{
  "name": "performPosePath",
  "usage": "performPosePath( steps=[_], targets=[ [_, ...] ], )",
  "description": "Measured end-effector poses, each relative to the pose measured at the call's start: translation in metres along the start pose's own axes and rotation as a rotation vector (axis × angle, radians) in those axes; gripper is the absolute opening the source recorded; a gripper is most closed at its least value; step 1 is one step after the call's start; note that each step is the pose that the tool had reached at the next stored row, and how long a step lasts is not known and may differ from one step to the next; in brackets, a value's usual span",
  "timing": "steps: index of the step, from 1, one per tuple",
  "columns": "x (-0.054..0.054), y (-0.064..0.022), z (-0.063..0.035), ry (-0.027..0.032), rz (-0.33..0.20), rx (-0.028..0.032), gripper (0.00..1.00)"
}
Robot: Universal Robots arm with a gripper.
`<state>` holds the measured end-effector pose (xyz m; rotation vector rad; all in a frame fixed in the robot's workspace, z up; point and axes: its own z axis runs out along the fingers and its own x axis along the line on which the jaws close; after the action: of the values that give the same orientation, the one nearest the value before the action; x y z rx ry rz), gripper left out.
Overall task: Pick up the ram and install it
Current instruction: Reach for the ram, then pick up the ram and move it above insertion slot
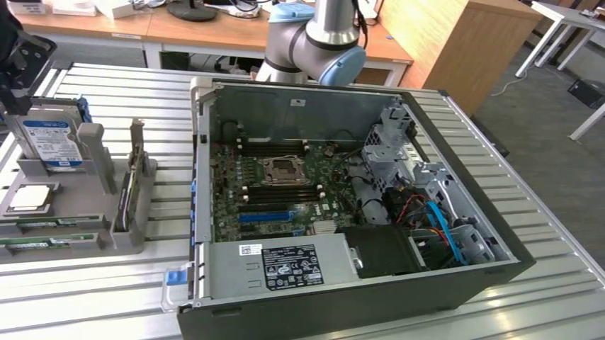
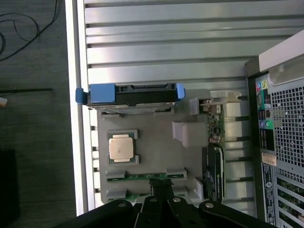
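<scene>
1. Two green sticks sit on edge in the end slots of the grey holder [image 2: 156, 156], which stands on the slatted counter [image 1: 85, 290] just beside the open computer case [image 1: 312, 106]. The ram [image 2: 142, 176] is one of them, so it has been neither picked up nor installed
2. The tool [image 2: 160, 185] hangs above that end of the holder with its fingers pressed together, gripping nothing. In the wrist view its tips line up over the nearer stick
3. The same holder carries a blue-labelled hard drive [image 1: 52, 142], a processor [image 2: 121, 147] in its tray and an upright expansion card [image 1: 127, 191]
4. Handling, as a judgement: the stick looks light, thin and rigid, but brittle, and its chips should not be squeezed hard or scraped
5. Best hold, I judge: across the two flat faces near the middle of the exposed long edge, so it lifts level. The holder's end clips leave that middle stretch free
</scene>
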<state>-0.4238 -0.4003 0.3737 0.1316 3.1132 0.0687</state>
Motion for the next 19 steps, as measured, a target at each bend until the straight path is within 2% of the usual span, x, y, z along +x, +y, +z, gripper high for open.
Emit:
performPosePath(
  steps=[11, 15, 19],
  targets=[
    [-0.002, -0.0184, -0.0008, 0.0, 0.0, 0.0002, 0.11],
    [-0.002, -0.0226, -0.0009, -0.0001, 0.0, 0.0001, 0.11],
    [-0.002, -0.0227, -0.001, -0.0001, 0.0, 0.0001, 0.11]
  ],
)
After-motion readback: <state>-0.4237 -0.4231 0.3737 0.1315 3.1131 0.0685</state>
